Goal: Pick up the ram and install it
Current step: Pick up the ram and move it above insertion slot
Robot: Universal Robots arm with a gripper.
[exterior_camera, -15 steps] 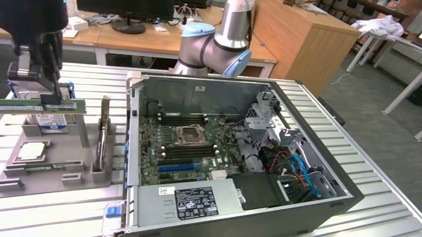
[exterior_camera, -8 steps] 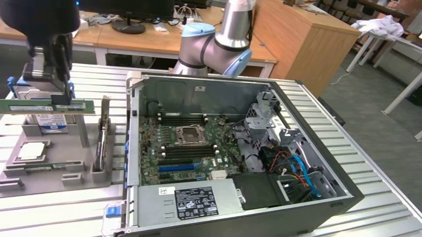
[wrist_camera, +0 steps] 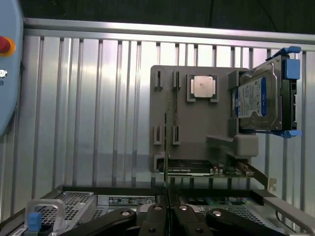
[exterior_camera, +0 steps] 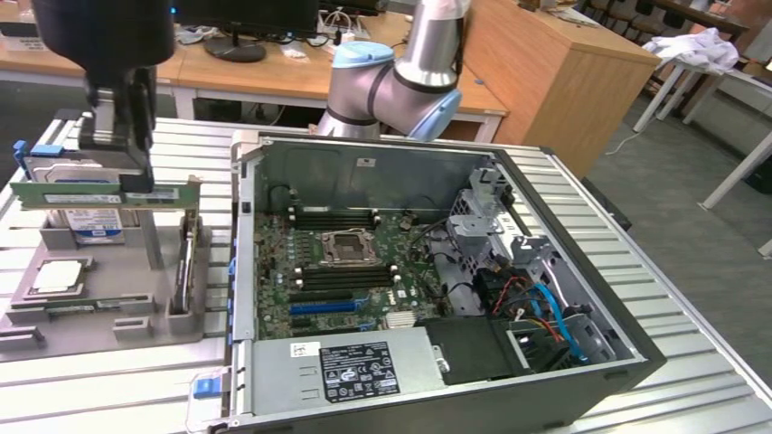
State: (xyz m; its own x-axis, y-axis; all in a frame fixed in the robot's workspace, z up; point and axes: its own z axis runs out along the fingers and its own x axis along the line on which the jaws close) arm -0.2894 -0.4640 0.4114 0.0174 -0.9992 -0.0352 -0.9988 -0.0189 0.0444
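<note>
My gripper (exterior_camera: 136, 183) hangs above the grey holder tray (exterior_camera: 103, 312) at the exterior view's left. It is shut on the ram (exterior_camera: 72, 193), a long green stick held level and on edge, lifted clear of the tray. In the wrist view the ram (wrist_camera: 167, 147) shows edge-on as a thin line running out from between my gripper (wrist_camera: 167, 212) fingers, over the tray (wrist_camera: 197, 130). The open computer case (exterior_camera: 579, 362) lies to the exterior view's right, its motherboard (exterior_camera: 316, 312) showing black memory slots (exterior_camera: 343, 217) beside the processor socket.
The tray holds a silver-and-blue hard drive (exterior_camera: 85, 223) (wrist_camera: 258, 101), a processor chip (exterior_camera: 58, 276) (wrist_camera: 203, 87) and another board standing on edge (exterior_camera: 181, 271). A power supply (exterior_camera: 350, 366) and cables (exterior_camera: 543, 307) fill the case's near side. The arm's base (exterior_camera: 399, 86) stands behind the case.
</note>
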